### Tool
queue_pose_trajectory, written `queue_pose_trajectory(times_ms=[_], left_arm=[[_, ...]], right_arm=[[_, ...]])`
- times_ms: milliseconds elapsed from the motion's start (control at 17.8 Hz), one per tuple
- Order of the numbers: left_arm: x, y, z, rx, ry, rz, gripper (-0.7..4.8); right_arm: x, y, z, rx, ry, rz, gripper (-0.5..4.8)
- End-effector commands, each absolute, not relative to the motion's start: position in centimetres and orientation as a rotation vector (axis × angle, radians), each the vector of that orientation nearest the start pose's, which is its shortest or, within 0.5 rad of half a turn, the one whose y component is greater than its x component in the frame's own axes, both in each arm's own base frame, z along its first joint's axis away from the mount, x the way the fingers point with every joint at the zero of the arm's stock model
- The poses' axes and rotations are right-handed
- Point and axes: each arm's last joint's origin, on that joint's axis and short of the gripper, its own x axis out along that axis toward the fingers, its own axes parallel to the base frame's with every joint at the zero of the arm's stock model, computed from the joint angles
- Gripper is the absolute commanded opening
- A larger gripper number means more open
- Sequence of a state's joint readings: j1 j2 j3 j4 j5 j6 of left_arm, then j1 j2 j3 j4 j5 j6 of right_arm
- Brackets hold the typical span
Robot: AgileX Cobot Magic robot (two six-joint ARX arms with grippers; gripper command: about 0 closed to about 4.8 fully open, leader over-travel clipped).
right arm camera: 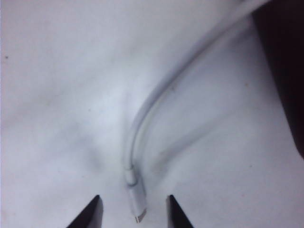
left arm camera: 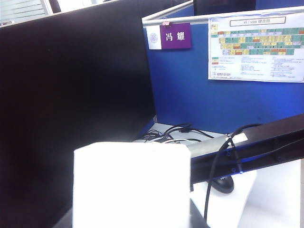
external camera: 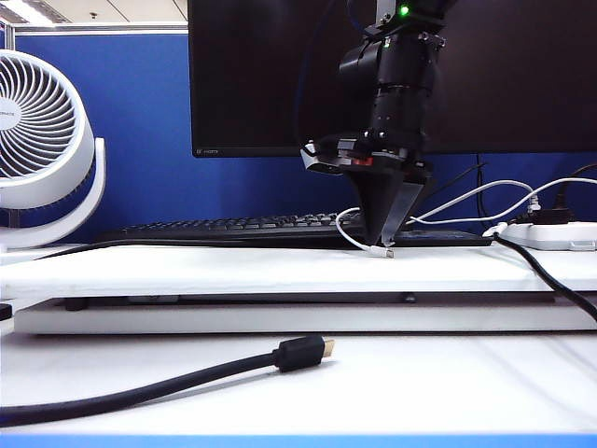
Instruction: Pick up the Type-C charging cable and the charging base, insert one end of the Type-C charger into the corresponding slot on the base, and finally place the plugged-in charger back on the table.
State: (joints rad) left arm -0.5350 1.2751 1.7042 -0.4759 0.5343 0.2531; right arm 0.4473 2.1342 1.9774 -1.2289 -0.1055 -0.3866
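- My right tool hung point-down over the worktop, jaws apart, nothing gripped.
- Cable lay with just its plug end on the worktop; its plug sat right between my two fingertips, no contact that I could see.
- Plug's long axis ran roughly along the jaw gap, cord trailing away from the tool in a curve, so I judged a straight drop and a squeeze across the plug would do.
- In the exterior view the plug was just under the tool tip, in front of the keyboard.
- Left wrist view: base, a white block, filled the near field, apparently held up off the worktop; left tool's fingertips partly visible at its lower sides, gripping it.
- Right arm was clearly the nearer to the cable.
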Motion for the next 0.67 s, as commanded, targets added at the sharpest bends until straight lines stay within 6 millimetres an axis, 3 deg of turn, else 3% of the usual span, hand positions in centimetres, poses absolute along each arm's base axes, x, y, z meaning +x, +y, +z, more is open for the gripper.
queue_pose_trajectory(times_ms=[56, 674], left_arm=[[19.1, -13.1, 51.2, 0.229, -0.115, -1.071, -0.06], [19.1, -13.1, 51.2, 0.229, -0.115, -1.071, -0.06]], right_arm=[[38.6, 19.1, 25.2, -0.559, 1.276, 0.739, 1.80], [38.7, 19.6, 23.8, -0.574, 1.303, 0.755, 1.72]])
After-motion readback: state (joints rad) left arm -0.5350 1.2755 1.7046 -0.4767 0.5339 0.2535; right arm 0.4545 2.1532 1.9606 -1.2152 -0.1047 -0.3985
